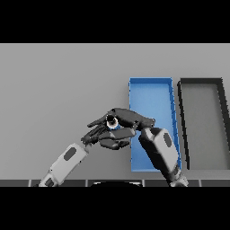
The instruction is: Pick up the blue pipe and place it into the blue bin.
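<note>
Blue pipe (113,124) held between two dark hands at the left edge of the blue bin (151,92).

Only a small part of the pipe shows: a pale ringed end facing up beside a sliver of blue, wedged where the hands meet, just left of the bin's left wall and seemingly above the table (58,90) rather than inside the bin. The right hand (130,117) reaches in from the right over the bin, its fingers curled round the pipe's upper end. The left hand (110,136) sits directly beneath and against it, fingers bent, though whether it truly grips the pipe or merely presses alongside is hard to tell. A dark grey bin (201,82) stands just right of the blue one, side by side.
</note>
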